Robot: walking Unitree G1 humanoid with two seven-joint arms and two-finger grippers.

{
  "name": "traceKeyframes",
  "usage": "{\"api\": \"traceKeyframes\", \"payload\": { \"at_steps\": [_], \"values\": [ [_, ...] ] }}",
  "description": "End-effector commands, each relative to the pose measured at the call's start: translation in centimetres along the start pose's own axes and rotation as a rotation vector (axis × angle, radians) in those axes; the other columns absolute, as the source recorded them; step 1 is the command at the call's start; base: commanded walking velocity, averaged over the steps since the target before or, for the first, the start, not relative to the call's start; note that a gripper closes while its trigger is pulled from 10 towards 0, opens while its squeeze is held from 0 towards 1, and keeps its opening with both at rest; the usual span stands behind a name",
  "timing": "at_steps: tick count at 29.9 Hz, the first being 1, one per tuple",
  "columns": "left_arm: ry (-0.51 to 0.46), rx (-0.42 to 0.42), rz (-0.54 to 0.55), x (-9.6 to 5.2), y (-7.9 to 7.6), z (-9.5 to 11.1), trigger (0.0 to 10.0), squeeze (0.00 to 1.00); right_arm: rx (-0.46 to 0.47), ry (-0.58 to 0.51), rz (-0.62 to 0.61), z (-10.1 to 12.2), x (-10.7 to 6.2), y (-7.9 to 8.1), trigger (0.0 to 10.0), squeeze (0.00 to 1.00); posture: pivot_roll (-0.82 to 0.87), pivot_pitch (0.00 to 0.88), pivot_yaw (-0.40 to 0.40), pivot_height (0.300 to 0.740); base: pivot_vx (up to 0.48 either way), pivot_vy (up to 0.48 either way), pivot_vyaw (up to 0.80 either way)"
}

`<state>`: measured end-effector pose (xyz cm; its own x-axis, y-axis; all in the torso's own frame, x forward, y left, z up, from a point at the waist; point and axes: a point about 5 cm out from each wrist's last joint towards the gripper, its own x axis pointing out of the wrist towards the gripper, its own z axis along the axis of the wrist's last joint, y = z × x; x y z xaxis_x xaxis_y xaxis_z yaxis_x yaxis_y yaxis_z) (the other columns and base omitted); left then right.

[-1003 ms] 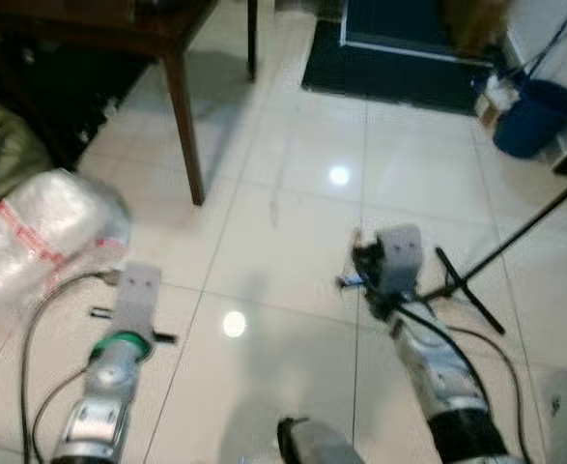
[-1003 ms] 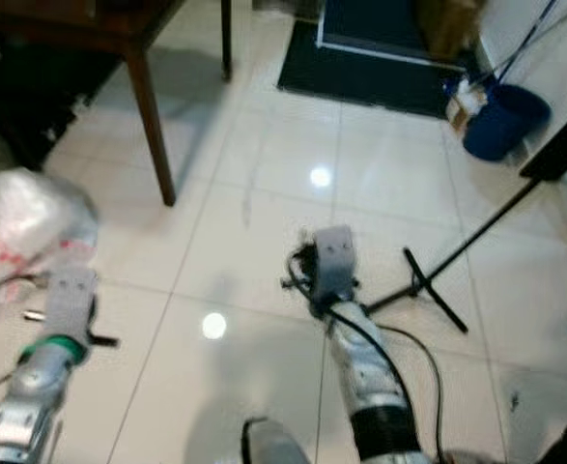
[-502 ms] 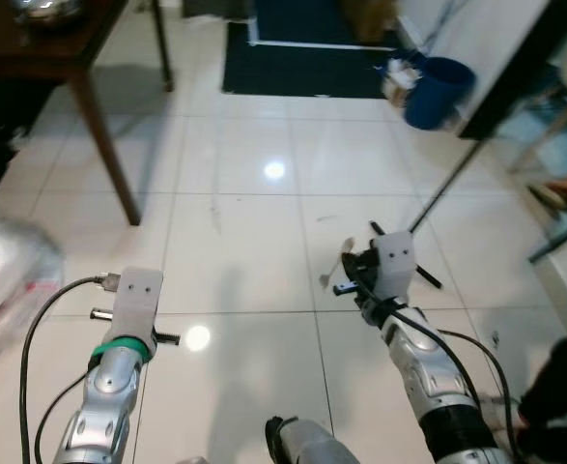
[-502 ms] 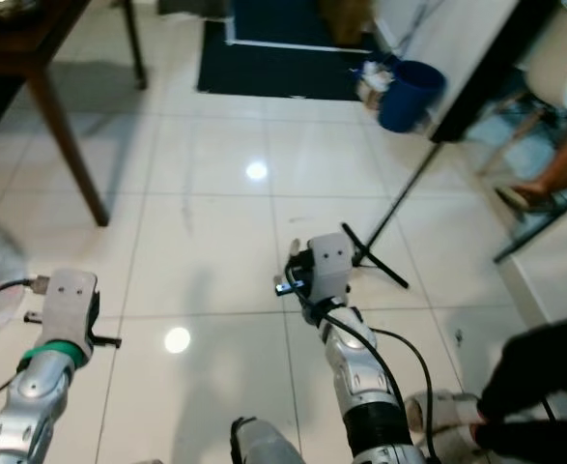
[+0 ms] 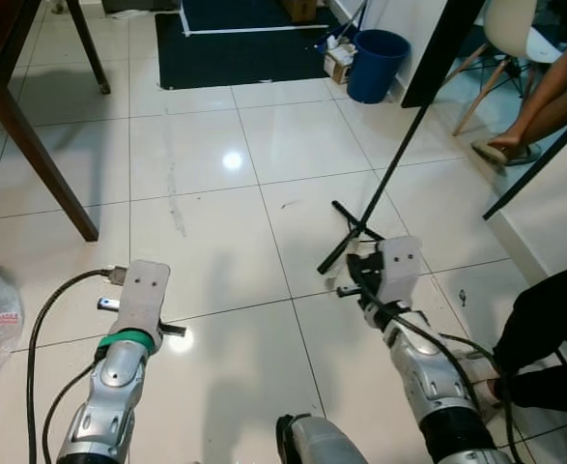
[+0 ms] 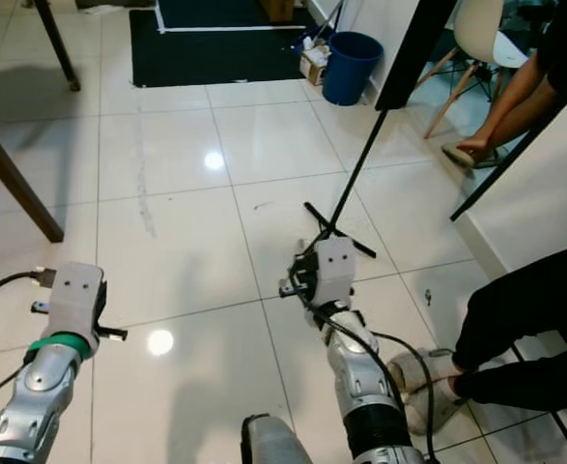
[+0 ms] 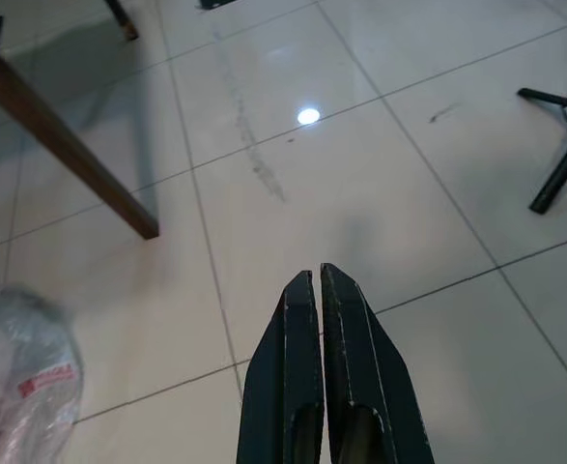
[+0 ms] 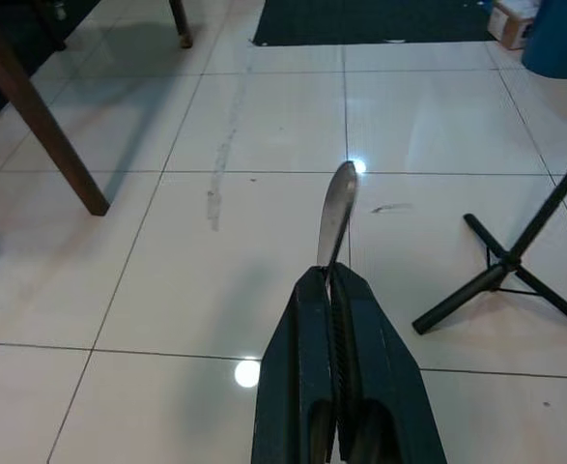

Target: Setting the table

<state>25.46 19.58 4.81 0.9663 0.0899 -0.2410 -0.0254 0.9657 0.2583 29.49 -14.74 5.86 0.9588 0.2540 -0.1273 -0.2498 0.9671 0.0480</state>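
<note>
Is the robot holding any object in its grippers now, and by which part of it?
The right gripper holds a thin silver metal utensil by one end; the rounded end sticks out forward. The left gripper is shut on nothing.
</note>
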Motion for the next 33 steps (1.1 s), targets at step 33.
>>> {"api": "traceKeyframes", "payload": {
  "at_steps": [33],
  "values": [
    [-0.047,0.052,0.013,0.1,-0.2,-0.4,10.0,0.00,-0.004,0.010,-0.079,-0.8,-0.4,-1.6,10.0,0.00,-0.12,0.019,0.028,0.740,0.393,0.000,0.00]
  ]
}}
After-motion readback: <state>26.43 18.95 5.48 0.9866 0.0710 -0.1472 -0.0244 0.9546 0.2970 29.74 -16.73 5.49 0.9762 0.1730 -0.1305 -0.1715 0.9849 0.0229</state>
